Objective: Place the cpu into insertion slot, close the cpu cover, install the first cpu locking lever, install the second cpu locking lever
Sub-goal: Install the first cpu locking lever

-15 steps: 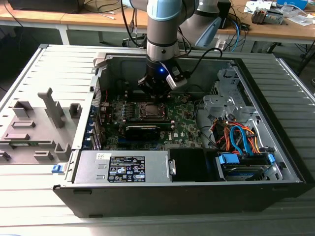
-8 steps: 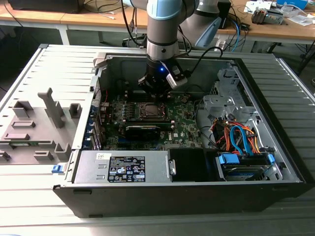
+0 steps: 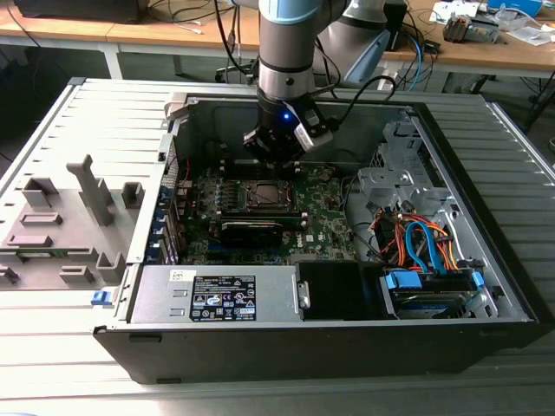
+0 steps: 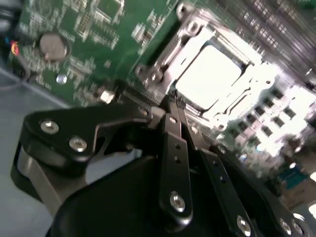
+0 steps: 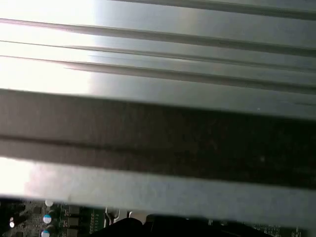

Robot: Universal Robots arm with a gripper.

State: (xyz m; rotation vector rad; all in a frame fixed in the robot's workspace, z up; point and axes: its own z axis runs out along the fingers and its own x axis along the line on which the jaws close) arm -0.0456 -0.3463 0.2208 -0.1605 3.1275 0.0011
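Observation:
In the exterior view, the insertion slot is a square silver-rimmed socket in the middle of the green motherboard, inside the open computer case. My gripper hangs just above the socket's far edge. In the second wrist view, the cpu lies in the slot as a bright silver square, and the metal cpu cover frames it flat. The black fingertips of my gripper meet beside the socket's rim with nothing visible between them. I cannot make out how the locking levers stand.
A long black card lies just in front of the socket. The power supply and a drive bay with coloured cables line the case front. A coin battery sits on the board. The ribbed grey table top lies close by.

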